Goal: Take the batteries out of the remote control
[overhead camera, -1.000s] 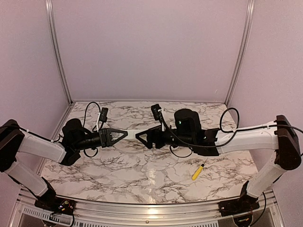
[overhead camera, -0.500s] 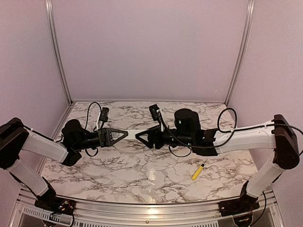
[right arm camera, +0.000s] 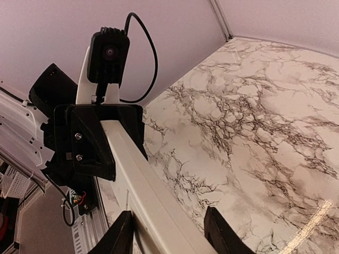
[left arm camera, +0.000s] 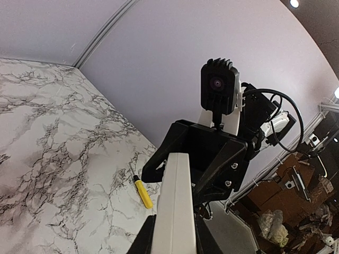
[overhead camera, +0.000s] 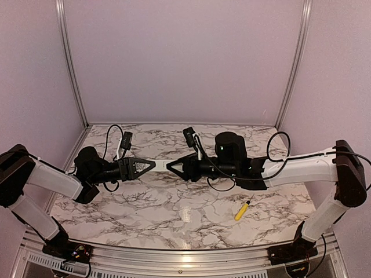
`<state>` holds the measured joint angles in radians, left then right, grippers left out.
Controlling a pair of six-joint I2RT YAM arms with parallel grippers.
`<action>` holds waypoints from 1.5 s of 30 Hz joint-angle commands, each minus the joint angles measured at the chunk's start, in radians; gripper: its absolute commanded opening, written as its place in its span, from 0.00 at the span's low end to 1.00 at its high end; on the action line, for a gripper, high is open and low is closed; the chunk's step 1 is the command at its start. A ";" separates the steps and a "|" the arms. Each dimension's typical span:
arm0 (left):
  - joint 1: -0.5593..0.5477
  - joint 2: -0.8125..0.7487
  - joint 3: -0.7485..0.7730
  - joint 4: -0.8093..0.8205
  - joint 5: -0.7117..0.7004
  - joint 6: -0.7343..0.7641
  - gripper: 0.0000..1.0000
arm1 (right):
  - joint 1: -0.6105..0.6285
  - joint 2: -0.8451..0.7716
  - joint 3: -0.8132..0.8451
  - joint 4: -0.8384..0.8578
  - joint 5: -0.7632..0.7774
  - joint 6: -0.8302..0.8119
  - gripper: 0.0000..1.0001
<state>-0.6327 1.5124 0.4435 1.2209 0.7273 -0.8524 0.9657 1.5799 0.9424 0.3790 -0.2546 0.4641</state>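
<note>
The remote control (overhead camera: 161, 164), a slim white bar, hangs in the air above the table middle, held end to end between both grippers. My left gripper (overhead camera: 152, 164) is shut on its left end; in the left wrist view the remote (left arm camera: 175, 211) runs out from between the dark fingers (left arm camera: 139, 238). My right gripper (overhead camera: 171, 165) is on the right end; in the right wrist view the remote (right arm camera: 143, 185) lies between the fingers (right arm camera: 121, 235), which look shut on it. No batteries show in any view, and neither does the remote's dark label.
A yellow-handled screwdriver (overhead camera: 242, 209) lies on the marble table (overhead camera: 174, 214) at the near right and also shows in the left wrist view (left arm camera: 143, 193). Walls and metal posts (overhead camera: 69, 63) enclose the table on three sides.
Both grippers have stayed on the remote. The right gripper has closed further and now looks narrower from above. The remote has barely moved.
</note>
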 commanded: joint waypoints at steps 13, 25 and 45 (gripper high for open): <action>-0.012 -0.027 0.000 0.029 0.006 -0.007 0.00 | -0.004 -0.019 -0.026 -0.033 0.020 -0.017 0.07; -0.010 -0.049 0.001 -0.033 -0.017 0.034 0.00 | 0.005 -0.042 -0.007 -0.099 0.066 -0.004 0.65; -0.010 -0.069 0.010 -0.128 -0.067 0.088 0.00 | 0.044 0.002 0.115 -0.201 0.139 -0.011 0.93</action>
<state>-0.6380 1.4746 0.4412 1.1042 0.6762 -0.7918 1.0008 1.5600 1.0096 0.2146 -0.1463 0.4591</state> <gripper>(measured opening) 0.190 0.939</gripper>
